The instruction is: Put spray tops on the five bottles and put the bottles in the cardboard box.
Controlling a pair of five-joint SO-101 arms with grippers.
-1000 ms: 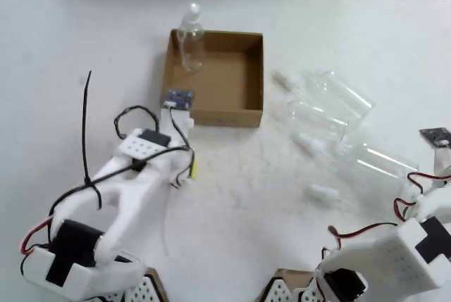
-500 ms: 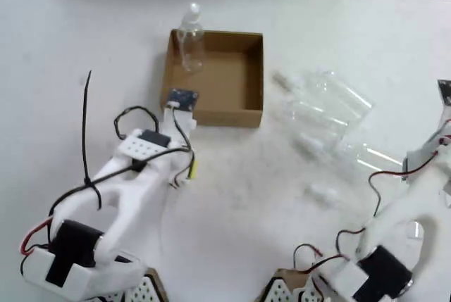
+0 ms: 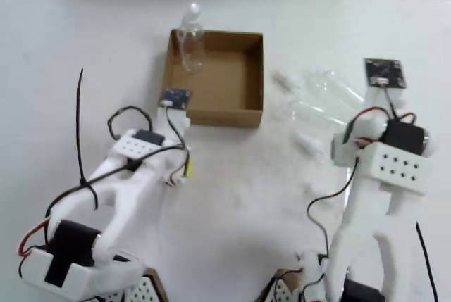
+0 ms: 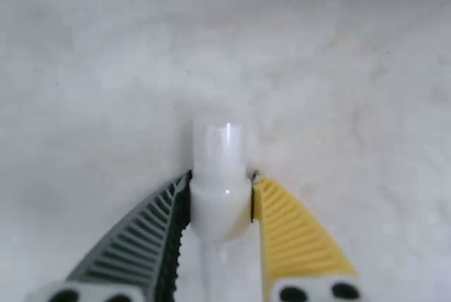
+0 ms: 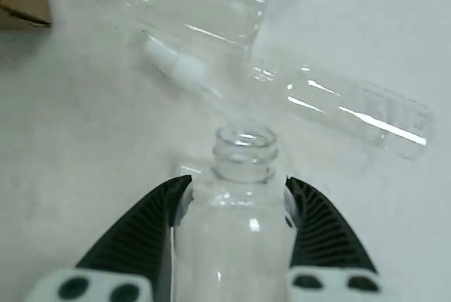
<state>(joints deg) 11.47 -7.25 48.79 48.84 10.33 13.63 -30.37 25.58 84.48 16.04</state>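
A: L gripper (image 4: 220, 184)?
B: L wrist view: grey + yellow fingers drawn in to a narrow gap, pinching a white spray top (image 4: 220, 161) at its collar, just above the table (image 4: 338, 48).
A: R gripper (image 5: 236, 188)?
B: R wrist view: black fingers partway apart, clamped on the shoulders of a clear bottle (image 5: 236, 246), neck open. Just beyond it, two more bottles (image 5: 352, 115) on their sides, w/ a loose top (image 5: 176, 63) lying by them.
A: What does the high view add?
B: Layout. Cardboard box (image 3: 225, 116) mid-table, w/ a capped bottle (image 3: 190, 43) standing in its far-left corner. L arm near the box's front-left corner. R arm over the heap of bottles (image 3: 324, 101) just right of the box.
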